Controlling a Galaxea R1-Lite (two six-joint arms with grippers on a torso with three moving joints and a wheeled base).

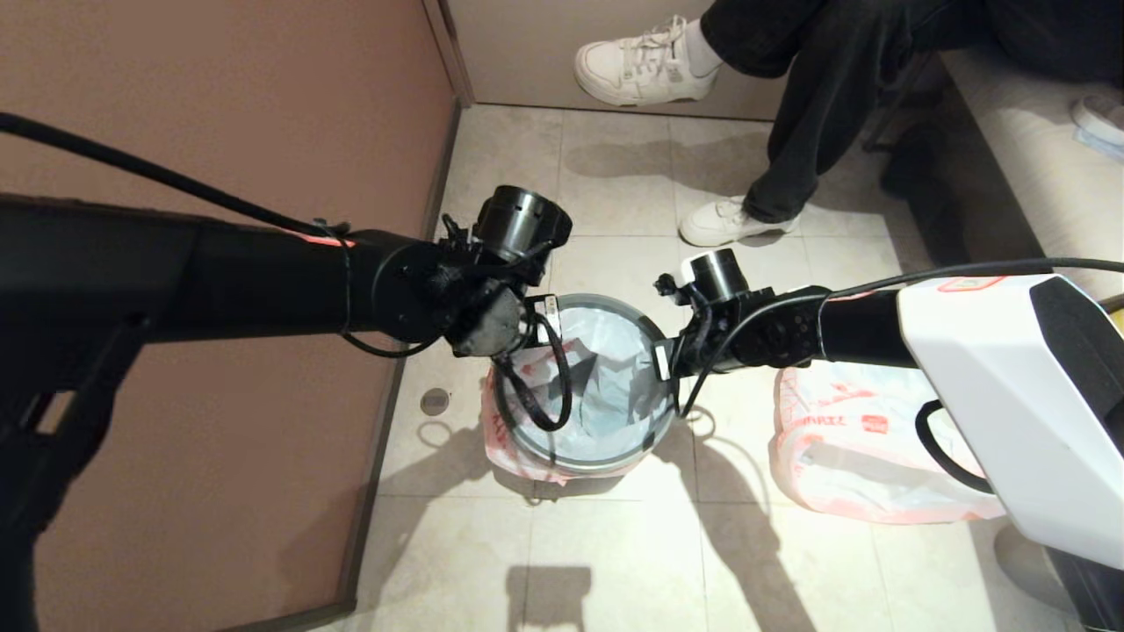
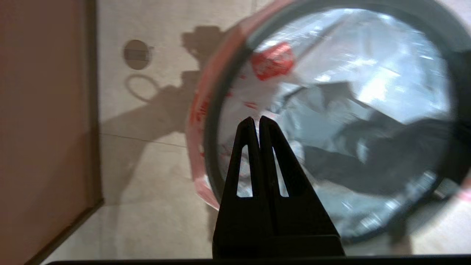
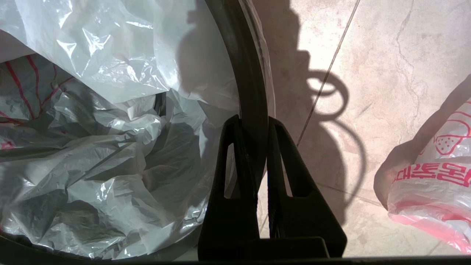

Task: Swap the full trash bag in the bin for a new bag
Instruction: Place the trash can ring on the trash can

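Two end effectors over bin point(image 1: 527, 430) on tiled floor. Left end effector point(image 2: 258, 121) fingers pressed together, empty, above new bag point(image 1: 606, 369) lining bin. Right end effector point(image 3: 254, 123) clamped on bin's grey rim point(image 3: 246, 73). Full trash bag point(image 1: 856, 456) lies on floor beside bin, under right arm.

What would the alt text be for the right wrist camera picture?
The right gripper is clamped on the bin's grey rim ring, one finger inside and one outside. A crumpled white bag lines the bin, and another printed bag lies on the tiled floor beside it.
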